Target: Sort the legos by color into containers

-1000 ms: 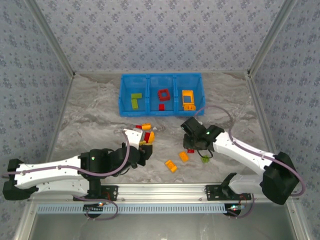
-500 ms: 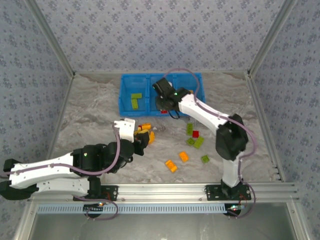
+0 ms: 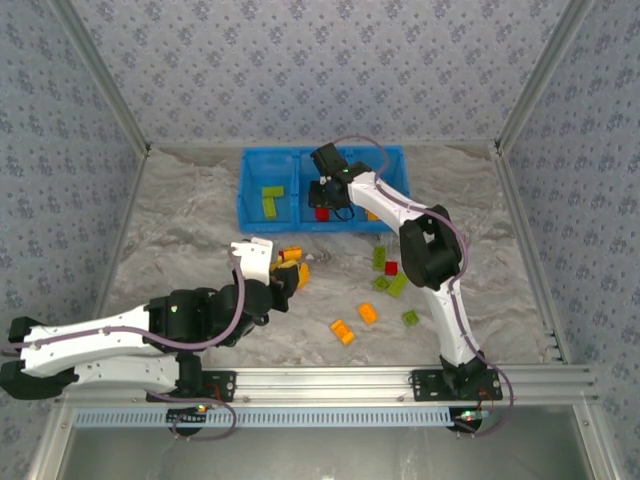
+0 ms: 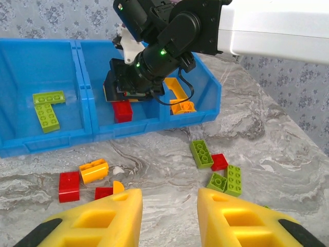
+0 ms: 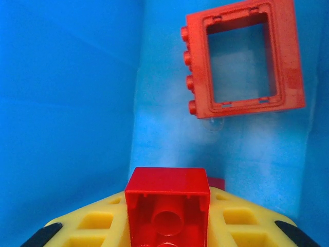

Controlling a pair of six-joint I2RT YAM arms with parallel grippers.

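- The right hand [image 5: 167, 229] is closed on a red brick [image 5: 167, 203] in the middle compartment of the blue bin [image 3: 262, 224], near a red frame [image 5: 285, 56].
- The left hand [image 4: 169, 216] hovers open and empty above the worktop [image 3: 180, 220].
- Green bricks [image 4: 46, 108] lie in the left compartment, an orange piece [image 4: 180, 98] in the right.
- Loose legos [image 4: 201, 153] lie scattered before the bin.

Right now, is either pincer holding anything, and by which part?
The right pincer clamps a red brick by its two opposite sides, over the middle compartment. The left pincer is open and empty.
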